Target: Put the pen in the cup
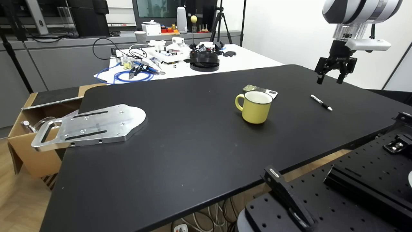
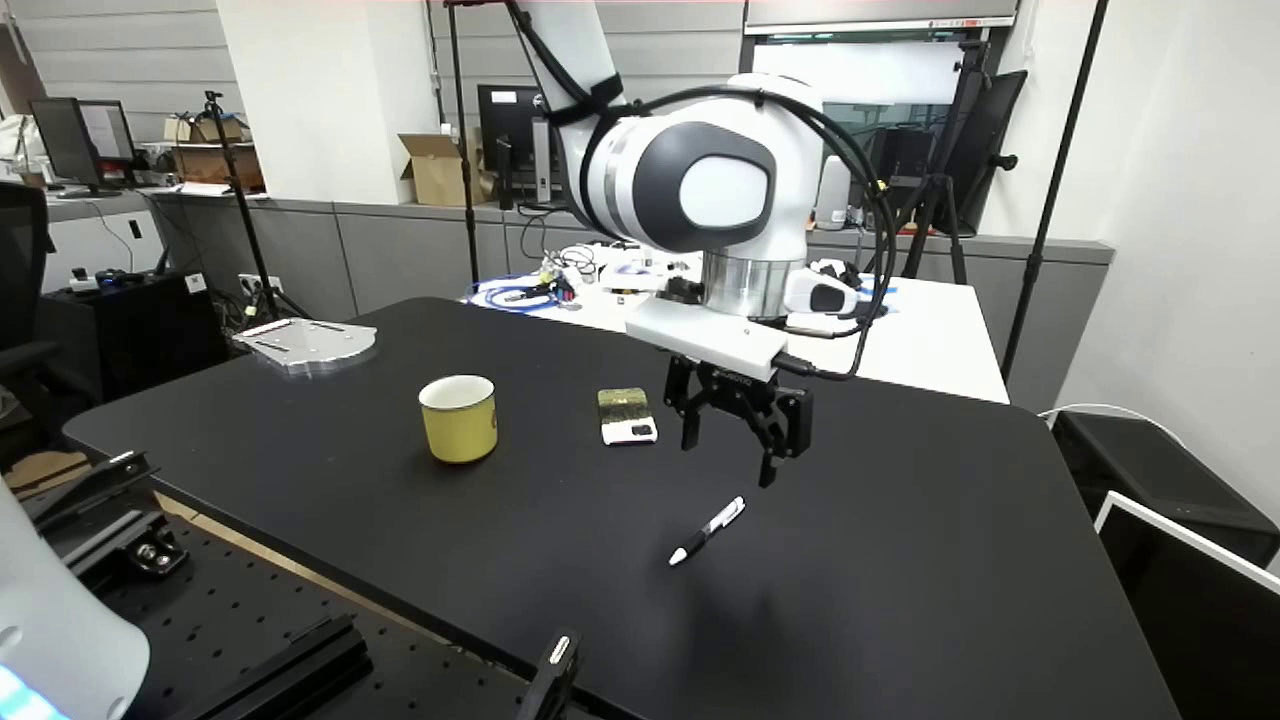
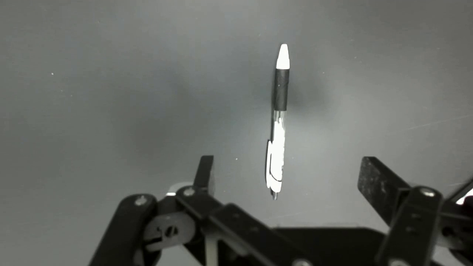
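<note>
The pen (image 1: 322,103) is white with a black grip and a white tip, and lies flat on the black table. It also shows in an exterior view (image 2: 707,532) and in the wrist view (image 3: 279,133). The cup (image 1: 256,112) is a yellow mug with a whitish inside, upright on the table; it also shows in an exterior view (image 2: 460,428) and is out of the wrist view. My gripper (image 1: 329,81) is open and empty, above the table near the pen (image 2: 729,460). In the wrist view the pen's clip end appears between the spread fingertips (image 3: 286,166).
A phone-like object (image 1: 270,92) lies beside the cup, also seen in an exterior view (image 2: 628,415). A silver metal plate with a handle (image 1: 103,124) lies at the table's far end. A white table (image 1: 244,59) with cables and parts stands behind. Black brackets (image 1: 286,193) line the near edge.
</note>
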Controlling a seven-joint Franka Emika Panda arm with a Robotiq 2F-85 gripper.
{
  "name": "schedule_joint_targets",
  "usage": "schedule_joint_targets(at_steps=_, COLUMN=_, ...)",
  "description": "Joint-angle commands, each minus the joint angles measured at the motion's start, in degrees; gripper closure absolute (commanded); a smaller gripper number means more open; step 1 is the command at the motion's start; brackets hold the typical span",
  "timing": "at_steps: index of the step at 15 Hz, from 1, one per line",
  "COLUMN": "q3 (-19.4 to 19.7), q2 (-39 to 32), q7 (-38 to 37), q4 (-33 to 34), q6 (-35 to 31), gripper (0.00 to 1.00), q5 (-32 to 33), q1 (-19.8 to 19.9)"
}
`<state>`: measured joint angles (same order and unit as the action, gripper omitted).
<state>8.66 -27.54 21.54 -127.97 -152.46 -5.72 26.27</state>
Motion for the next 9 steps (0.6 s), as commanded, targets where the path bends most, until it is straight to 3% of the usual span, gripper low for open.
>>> schedule_joint_targets(at_steps=1, q3=-0.10, q2=0.07, q7=-0.19, q4=-0.01, q6=0.07, gripper=0.00, q5=0.19, q1=0.09)
schedule_joint_targets(at_steps=9, q3=-0.84, q2=0.05, q7=0.55, q4=-0.23, q6=-0.76, gripper=0.00, q5=-0.64, q1=0.65)
